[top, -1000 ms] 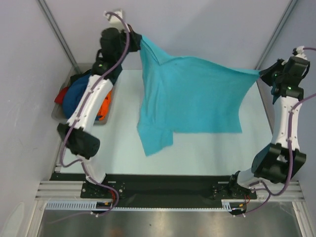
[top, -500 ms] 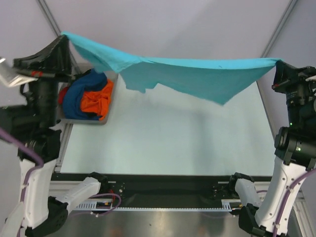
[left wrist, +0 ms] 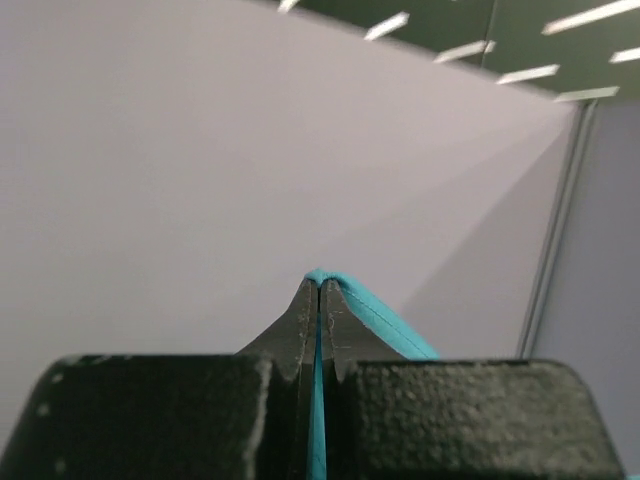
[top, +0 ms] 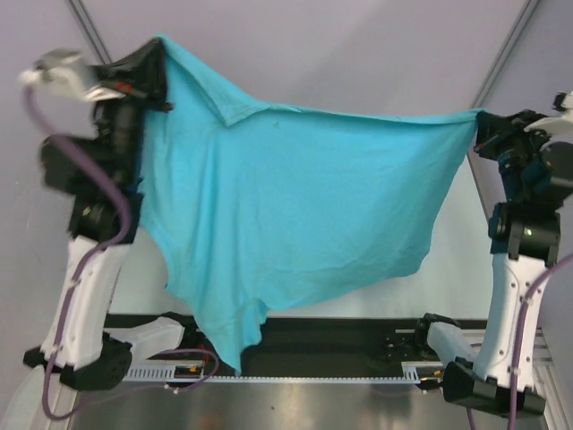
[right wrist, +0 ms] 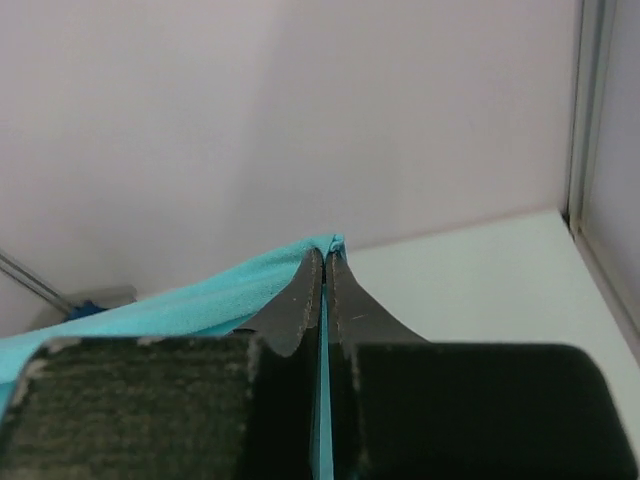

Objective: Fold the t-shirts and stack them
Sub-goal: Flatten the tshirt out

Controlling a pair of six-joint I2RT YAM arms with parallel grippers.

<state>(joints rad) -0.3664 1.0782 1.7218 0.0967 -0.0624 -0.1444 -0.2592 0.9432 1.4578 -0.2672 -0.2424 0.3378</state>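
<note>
The turquoise t-shirt (top: 286, 206) hangs spread in the air between both arms, high above the table, its lower edge drooping towards the arm bases. My left gripper (top: 154, 49) is shut on its upper left corner; the cloth edge (left wrist: 375, 312) shows between the jaws in the left wrist view. My right gripper (top: 479, 121) is shut on its upper right corner; the cloth (right wrist: 200, 305) trails left from the jaws in the right wrist view. The orange and red shirts are hidden behind the hanging cloth; a bit of the dark blue one shows in the right wrist view.
The pale table (top: 448, 260) shows to the right of the shirt and in the right wrist view (right wrist: 480, 270). Grey walls and metal corner posts (top: 501, 54) stand behind. Part of the grey tray shows in the right wrist view.
Both grippers have swung the stretched shirt up and towards the camera; it has dropped open and now hangs as a wide sheet covering the tray and most of the table.
</note>
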